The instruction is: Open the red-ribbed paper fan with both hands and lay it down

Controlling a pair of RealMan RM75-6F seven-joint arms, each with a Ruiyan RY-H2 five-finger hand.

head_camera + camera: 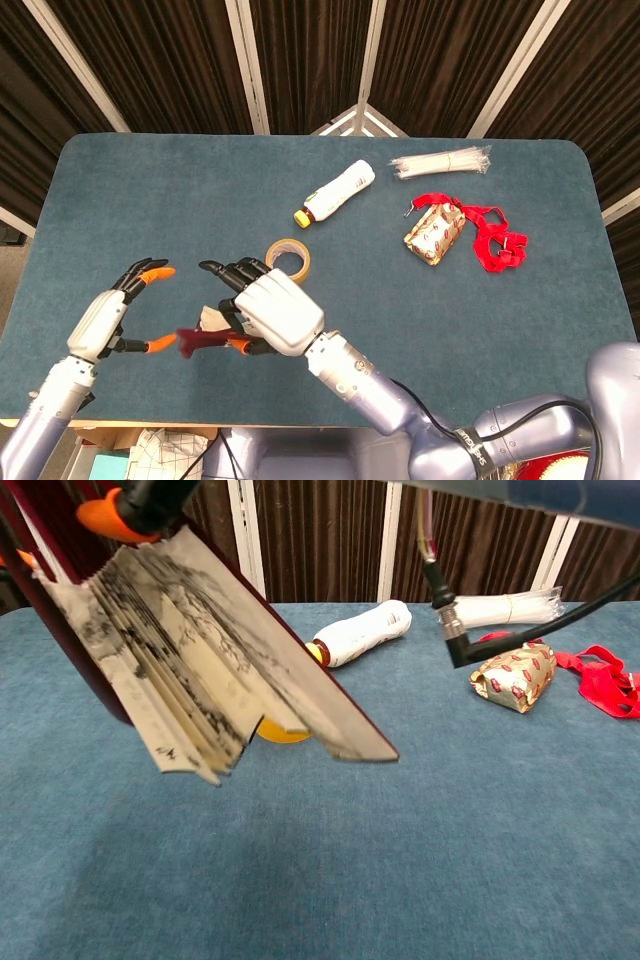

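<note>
The fan (190, 660) hangs in the air above the near-left part of the tabletop (470, 300), partly spread, its pleated paper drooping downward and its dark red ribs (200, 340) poking out toward the left in the head view. From the chest view the folds are bunched on one side and loose on the other, so this is only half an opening, I'd say. The right hand (268, 312) has it, fingers (232, 272) curled over the top with an orange-tipped finger (105, 515) pressing on the upper edge. Holding it up off the cloth looks deliberate: the paper needs room to swing out, and the free rib end is offered toward the other hand.

And there is the left hand (105, 325), just beside that rib end but apart from it, fingers spread and holding nothing, thumb and the rest gaping like a ready pinch. The job calls for both hands, so I read this as the reach-in before the pull; whether a fingertip already brushes the rib I cannot tell.

Behind the fan lies a roll of tape (288, 260), flat on the tabletop, close to the right hand's knuckles. Further back a bottle (335, 192) lies on its side. Off to the right, well apart, sit a gold wrapped packet (433, 232), a red strap (495, 240) next to it, and a bundle of white sticks (440, 162) near the far edge. The near-left patch under the fan looks like the likely landing spot.
</note>
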